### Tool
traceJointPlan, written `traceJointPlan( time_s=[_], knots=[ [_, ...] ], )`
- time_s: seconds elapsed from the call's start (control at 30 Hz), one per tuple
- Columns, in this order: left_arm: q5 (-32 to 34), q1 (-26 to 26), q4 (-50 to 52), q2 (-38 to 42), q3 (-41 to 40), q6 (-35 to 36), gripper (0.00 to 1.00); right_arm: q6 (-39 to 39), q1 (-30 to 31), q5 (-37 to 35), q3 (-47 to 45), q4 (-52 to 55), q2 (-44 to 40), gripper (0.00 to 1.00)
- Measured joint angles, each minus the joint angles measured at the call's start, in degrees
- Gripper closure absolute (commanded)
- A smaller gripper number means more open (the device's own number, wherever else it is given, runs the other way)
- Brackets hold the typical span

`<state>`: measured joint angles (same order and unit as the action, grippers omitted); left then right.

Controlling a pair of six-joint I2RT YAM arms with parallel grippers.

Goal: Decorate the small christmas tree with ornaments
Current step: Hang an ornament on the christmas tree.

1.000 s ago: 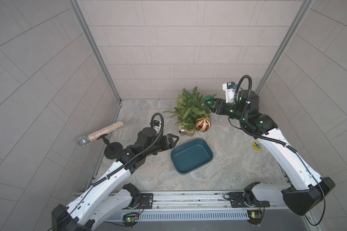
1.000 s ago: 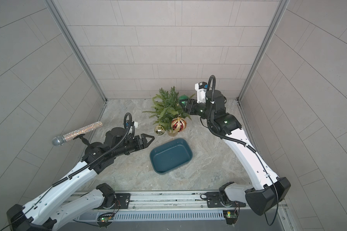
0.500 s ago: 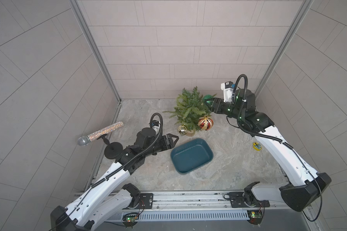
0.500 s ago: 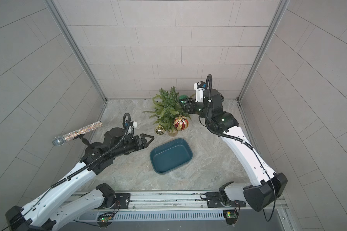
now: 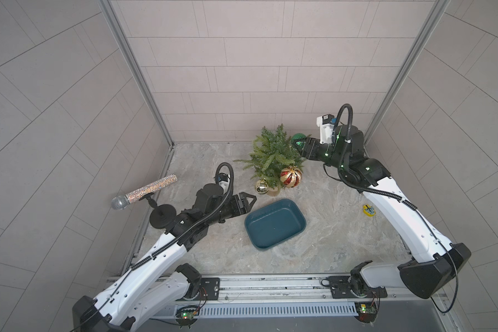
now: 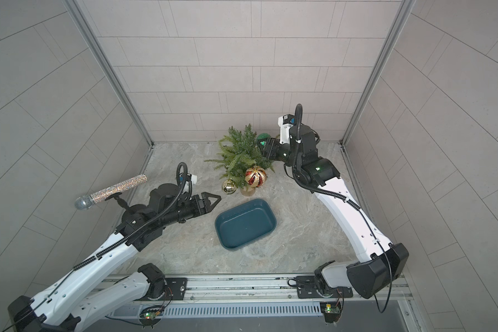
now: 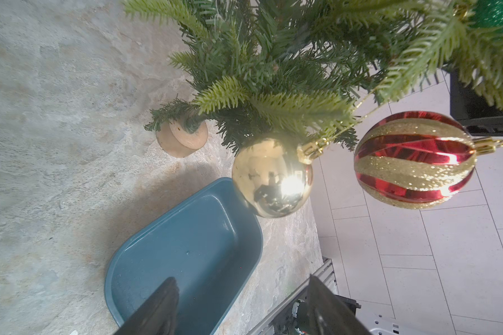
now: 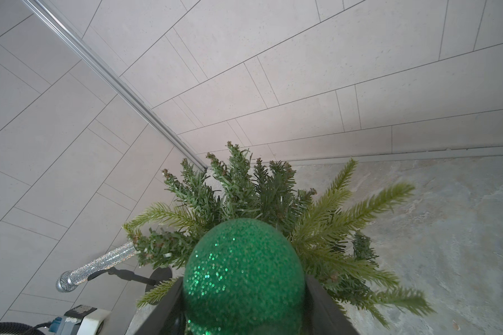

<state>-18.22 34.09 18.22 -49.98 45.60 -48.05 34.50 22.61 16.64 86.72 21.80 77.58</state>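
Note:
The small christmas tree (image 5: 273,156) (image 6: 240,156) (image 7: 273,66) (image 8: 244,191) stands near the back wall on its wooden stump (image 7: 182,139). From its front branches hang two ornaments, a shiny gold ball (image 5: 261,186) (image 6: 229,186) (image 7: 272,177) and a red-and-gold striped ball (image 5: 291,176) (image 6: 255,176) (image 7: 414,159). My right gripper (image 5: 299,143) (image 6: 263,142) (image 8: 244,301) is shut on the green glitter ball (image 5: 297,138) (image 6: 262,137) (image 8: 244,275), pressed against the tree's right side near the top. My left gripper (image 5: 249,201) (image 6: 213,201) (image 7: 241,301) stands open and empty, left of the tray.
A dark teal tray (image 5: 288,238) (image 6: 258,235) (image 7: 128,290) lies empty in front of the tree. A glitter microphone (image 5: 143,192) (image 6: 110,191) (image 8: 96,266) on a black stand is at the left wall. A small yellow trinket (image 5: 368,209) lies on the floor under the right arm.
My right gripper has carried the green ball a little further in and up at the tree's right side. The left arm has not moved.

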Motion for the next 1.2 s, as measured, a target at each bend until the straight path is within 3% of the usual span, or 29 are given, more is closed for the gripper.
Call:
traceJointPlan(
  time_s=[0.57,0.87,1.2],
  knots=[
    [0.0,0.0,0.0,0.17,-0.22,-0.15,0.26,0.04,-0.52,-4.42,0.74,0.31,2.36,0.48],
    [-0.07,0.0,-0.2,0.0,-0.22,-0.15,0.26,1.75,-3.67,-5.05,-4.66,-0.96,-0.28,0.47],
    [-0.46,0.0,-1.38,-1.36,-0.22,-0.17,0.26,4.52,-4.79,-2.91,-10.56,-3.39,-6.03,0.32]
  ],
)
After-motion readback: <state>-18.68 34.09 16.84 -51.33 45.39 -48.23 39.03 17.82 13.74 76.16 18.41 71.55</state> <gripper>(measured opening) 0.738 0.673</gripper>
